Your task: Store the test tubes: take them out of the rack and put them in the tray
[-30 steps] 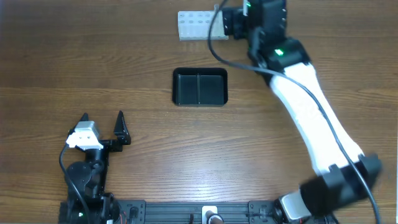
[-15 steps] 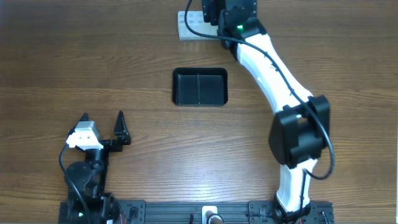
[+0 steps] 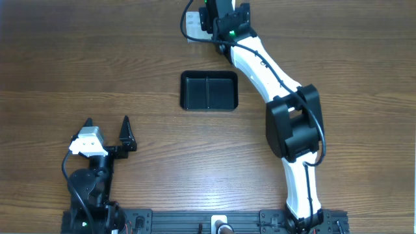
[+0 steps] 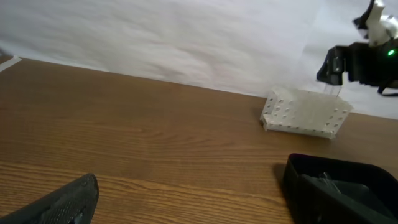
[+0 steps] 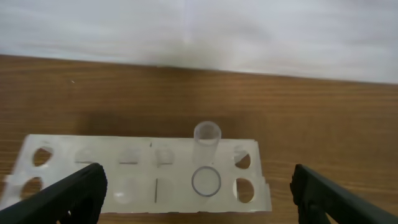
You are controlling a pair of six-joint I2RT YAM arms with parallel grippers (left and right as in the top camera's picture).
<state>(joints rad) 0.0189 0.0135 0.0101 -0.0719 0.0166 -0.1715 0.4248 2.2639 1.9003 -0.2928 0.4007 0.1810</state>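
Observation:
The white test tube rack [image 3: 193, 29] stands at the table's far edge. My right gripper [image 3: 207, 16] hovers over it, open, its fingers [image 5: 68, 194] spread wide on either side of the tube. One clear tube stands in the rack, with a ring [image 5: 205, 180] seen where it enters its hole. The black two-compartment tray [image 3: 209, 91] lies nearer, mid-table. In the left wrist view, the rack [image 4: 305, 112] sits under the right gripper [image 4: 336, 71], and the tray [image 4: 298, 180] holds faint clear shapes. My left gripper [image 3: 107, 133] is open near its base, holding nothing.
A white wall or sheet rises just behind the rack [image 5: 199, 31]. Bare wooden tabletop [image 3: 97, 65] stretches between the left gripper and the tray. The right arm's white links [image 3: 260, 65] run diagonally past the tray's right side.
The right arm has swung left, carrying its gripper from the rack's right end to over the rack. The left arm has not moved.

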